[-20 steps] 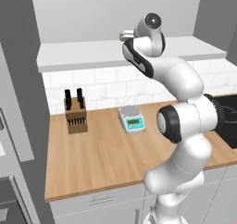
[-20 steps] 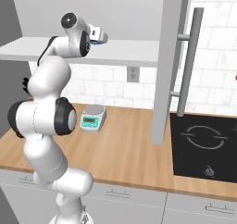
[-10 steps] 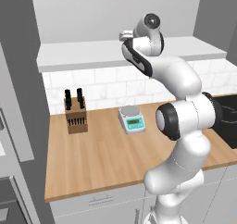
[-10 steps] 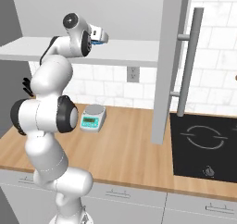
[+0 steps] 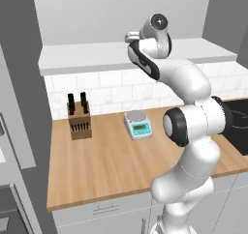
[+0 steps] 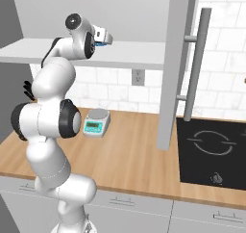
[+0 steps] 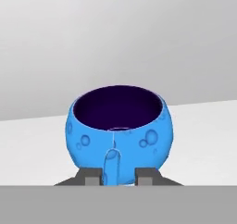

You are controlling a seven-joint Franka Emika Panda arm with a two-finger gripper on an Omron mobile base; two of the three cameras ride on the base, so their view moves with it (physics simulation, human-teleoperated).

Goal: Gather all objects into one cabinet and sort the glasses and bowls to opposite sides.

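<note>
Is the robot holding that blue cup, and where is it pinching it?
Yes. The tool grips the blue mug by its handle, one fingertip on each side, just above the white shelf.

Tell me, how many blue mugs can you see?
1. The mug is upright on the white shelf, right in front of the gripper, its handle between the fingers. Other cups may be hidden elsewhere.

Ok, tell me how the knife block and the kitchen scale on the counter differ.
The knife block is brown wood and stands tall, with dark handles sticking up; the kitchen scale is pale, low and flat, with a round plate and a green display. The block sits further left. Both rest on the wooden counter near the tiled wall.
</note>
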